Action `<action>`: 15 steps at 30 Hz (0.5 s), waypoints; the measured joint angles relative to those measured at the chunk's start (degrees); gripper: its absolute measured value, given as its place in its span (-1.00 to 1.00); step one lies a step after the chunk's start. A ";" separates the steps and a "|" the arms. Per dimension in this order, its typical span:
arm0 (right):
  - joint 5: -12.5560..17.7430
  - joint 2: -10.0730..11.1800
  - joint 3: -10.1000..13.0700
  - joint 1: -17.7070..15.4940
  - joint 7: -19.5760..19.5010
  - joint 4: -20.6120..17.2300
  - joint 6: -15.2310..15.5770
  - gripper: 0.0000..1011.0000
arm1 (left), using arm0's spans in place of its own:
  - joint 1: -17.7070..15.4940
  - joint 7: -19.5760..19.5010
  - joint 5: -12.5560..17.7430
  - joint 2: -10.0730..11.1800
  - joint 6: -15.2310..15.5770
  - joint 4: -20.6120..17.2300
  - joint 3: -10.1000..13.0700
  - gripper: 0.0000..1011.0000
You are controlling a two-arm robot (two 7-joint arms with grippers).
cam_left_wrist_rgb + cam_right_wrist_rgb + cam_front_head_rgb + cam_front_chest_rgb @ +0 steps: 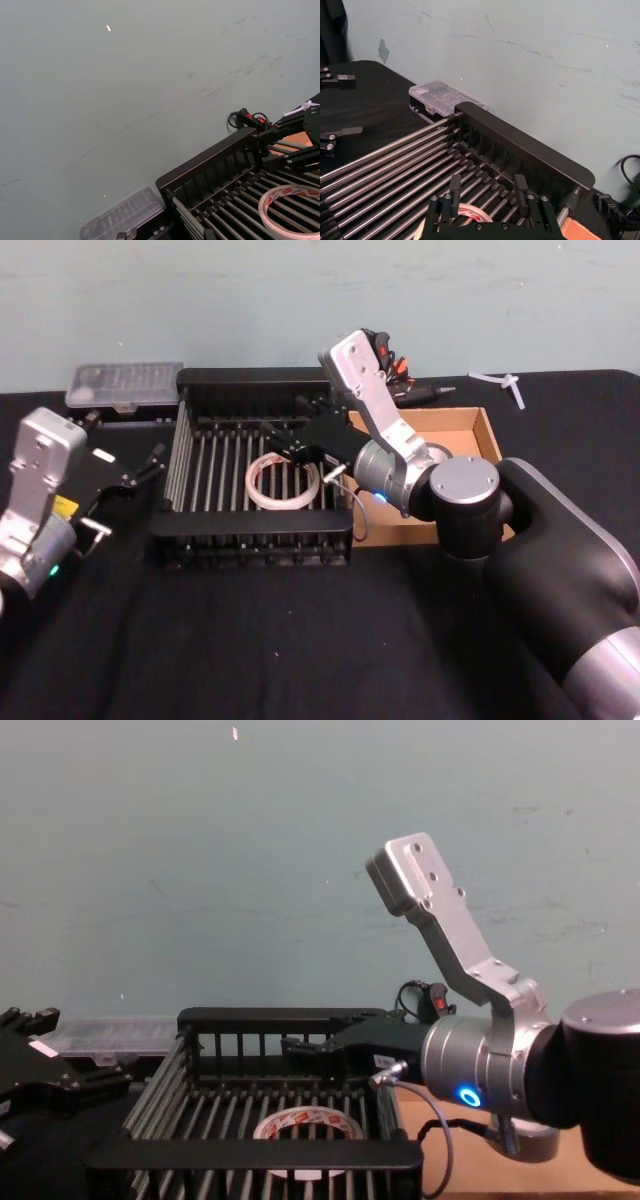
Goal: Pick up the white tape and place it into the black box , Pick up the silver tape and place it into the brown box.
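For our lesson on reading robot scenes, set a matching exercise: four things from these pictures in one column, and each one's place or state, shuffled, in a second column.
Things:
1. white tape
2. right end effector
3. left end effector
4. brown box

Places or states:
A. on the table, right of the black box
B. open, above the crate's floor beside the tape
C. flat on the slatted floor inside the crate
D. open, over the table left of the crate

Pairs: 1-C, 2-B, 3-D, 4-A

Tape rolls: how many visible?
1. The white tape lies flat on the black box floor, below the right tool. The right arm may hide another in the brown box.
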 joint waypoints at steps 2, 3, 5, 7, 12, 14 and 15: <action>0.01 0.00 0.00 0.00 0.00 -0.01 0.00 0.44 | 0.00 0.00 0.00 0.00 0.00 0.00 0.00 0.98; 0.01 0.00 0.00 0.00 0.00 -0.01 0.00 0.49 | 0.00 0.00 0.00 0.00 0.00 0.00 0.00 0.98; 0.02 0.00 0.00 0.00 0.00 -0.02 0.00 0.64 | 0.00 0.00 0.00 0.00 0.00 0.00 0.00 0.98; 0.03 0.00 0.00 0.00 0.00 -0.01 0.00 0.70 | 0.00 0.00 0.00 0.00 0.00 0.00 0.00 0.98; 0.06 0.00 0.00 0.00 0.00 -0.01 -0.01 0.96 | 0.00 0.00 0.00 0.00 0.00 0.00 0.00 0.98; 0.07 0.00 0.00 0.00 0.00 -0.02 0.00 0.98 | 0.00 0.00 0.00 0.00 0.00 0.00 0.00 0.98; 0.07 0.00 0.00 0.00 0.00 -0.02 -0.01 0.98 | 0.00 0.00 0.00 0.00 0.00 0.00 0.00 0.98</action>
